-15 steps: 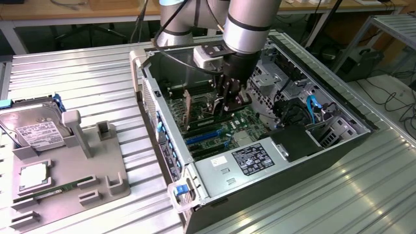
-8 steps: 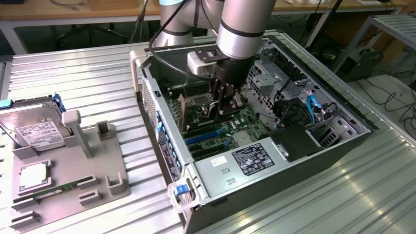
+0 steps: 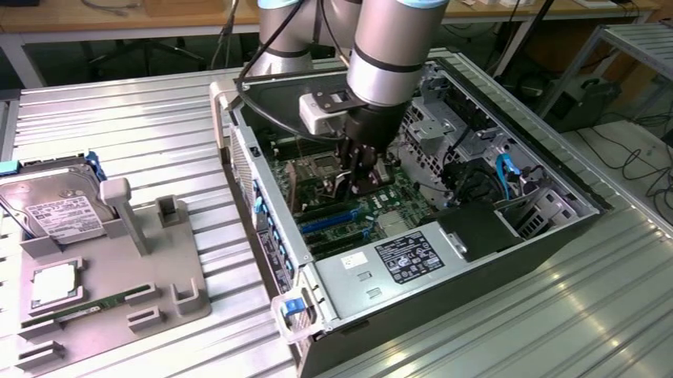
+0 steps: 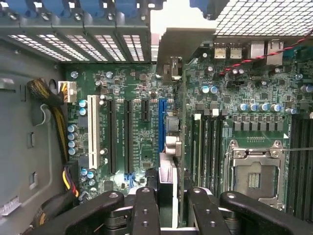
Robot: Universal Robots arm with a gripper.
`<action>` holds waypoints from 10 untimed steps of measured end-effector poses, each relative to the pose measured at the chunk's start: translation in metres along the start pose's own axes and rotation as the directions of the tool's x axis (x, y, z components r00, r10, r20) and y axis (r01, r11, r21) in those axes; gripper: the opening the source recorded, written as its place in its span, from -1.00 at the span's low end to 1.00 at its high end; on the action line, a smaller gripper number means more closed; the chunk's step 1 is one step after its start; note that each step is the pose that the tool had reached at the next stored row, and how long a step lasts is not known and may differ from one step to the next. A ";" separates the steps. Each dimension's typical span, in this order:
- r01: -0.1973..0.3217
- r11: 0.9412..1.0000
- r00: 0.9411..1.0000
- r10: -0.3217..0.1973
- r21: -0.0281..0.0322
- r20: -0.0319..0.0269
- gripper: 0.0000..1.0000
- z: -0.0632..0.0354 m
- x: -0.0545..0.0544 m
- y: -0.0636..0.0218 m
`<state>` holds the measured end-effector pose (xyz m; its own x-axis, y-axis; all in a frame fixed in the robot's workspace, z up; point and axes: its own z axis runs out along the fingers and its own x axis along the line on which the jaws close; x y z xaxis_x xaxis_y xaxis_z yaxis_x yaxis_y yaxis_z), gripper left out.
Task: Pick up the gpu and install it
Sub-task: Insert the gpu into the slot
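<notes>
Pincer [image 4: 166,208] gripping gpu [image 4: 168,142] edge-on above blue slot [image 4: 162,125], memory slots [image 4: 208,142] beside.

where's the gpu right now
The gpu is held edge-on in the gripper inside the open computer case, above the motherboard, right beside the blue expansion slot.

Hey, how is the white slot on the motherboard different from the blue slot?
The white slot stands well apart from the gpu; the blue slot lies right beside it. The white slot shows whole; the blue slot's end hides behind the gpu. Both are long and run parallel.
</notes>
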<state>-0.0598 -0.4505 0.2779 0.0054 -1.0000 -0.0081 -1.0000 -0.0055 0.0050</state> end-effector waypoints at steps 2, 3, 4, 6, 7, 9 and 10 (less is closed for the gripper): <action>0.000 1.000 1.000 0.000 0.000 0.009 -0.44 0.0013 0.001 0.0005; 0.000 1.000 1.000 0.000 0.000 0.010 -0.44 0.0016 0.003 0.0007; 0.000 1.000 1.000 0.000 0.000 0.010 -0.44 0.0020 0.004 0.0012; 0.000 1.000 1.000 0.000 0.000 0.010 -0.44 0.0037 0.004 0.0044; 0.000 1.000 1.000 0.000 0.000 0.010 -0.44 0.0054 0.004 0.0058; 0.000 1.000 1.000 0.000 0.000 0.010 -0.44 0.0093 0.005 0.0064; 0.000 1.000 1.000 0.000 0.000 0.010 -0.44 0.0105 0.006 0.0066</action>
<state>-0.0663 -0.4563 0.2673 0.0056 -0.9998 -0.0177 -1.0000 -0.0057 0.0051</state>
